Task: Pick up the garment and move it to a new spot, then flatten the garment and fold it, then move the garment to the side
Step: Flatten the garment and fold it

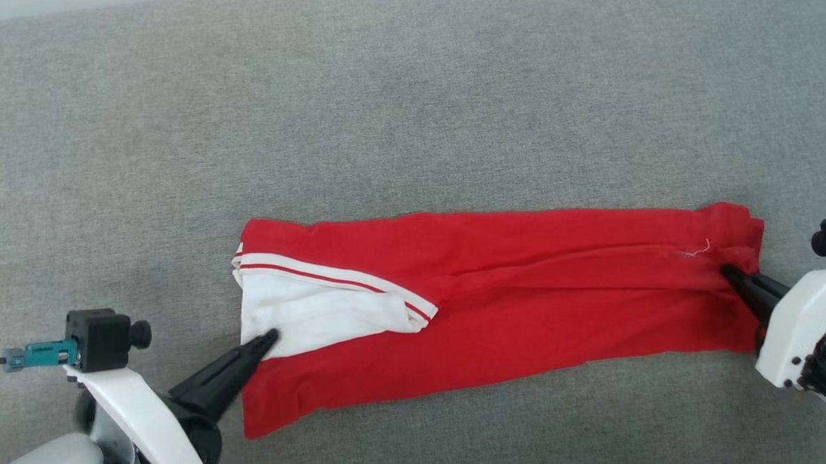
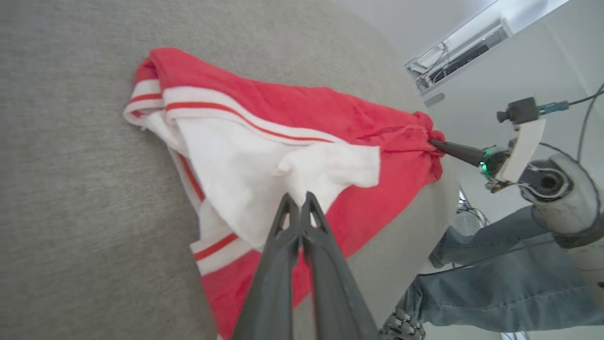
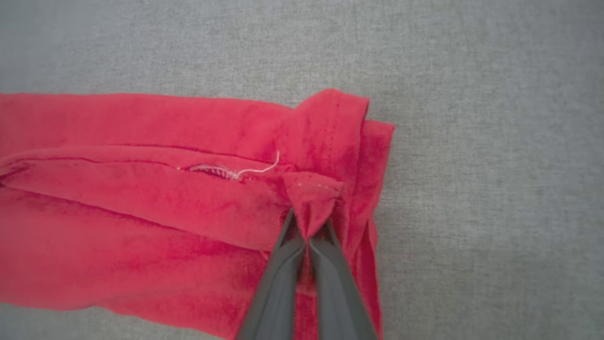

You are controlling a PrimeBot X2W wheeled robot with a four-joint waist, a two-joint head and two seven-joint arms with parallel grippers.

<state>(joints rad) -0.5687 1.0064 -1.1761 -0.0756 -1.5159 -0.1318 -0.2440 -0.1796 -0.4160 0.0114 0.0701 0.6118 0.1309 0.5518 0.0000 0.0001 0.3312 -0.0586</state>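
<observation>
The red garment [image 1: 513, 297] lies stretched out left to right on the grey cloth surface [image 1: 407, 107], with a white end panel and striped trim at its left end. My left gripper [image 1: 268, 339] is shut on a pinch of the white panel [image 2: 264, 165]; its tips [image 2: 298, 198] meet in the fabric. At the right end my right gripper [image 1: 728, 272] is shut on a small fold of red cloth [image 3: 311, 198] near the hem, next to a loose white thread [image 3: 255, 170]. The other arm's gripper [image 2: 436, 144] also shows far off in the left wrist view.
Grey cloth surface [image 3: 495, 141] stretches wide above and around the garment. In the left wrist view a person's legs in jeans [image 2: 495, 283] stand beyond the surface's edge, with a white wall unit [image 2: 460, 52] behind.
</observation>
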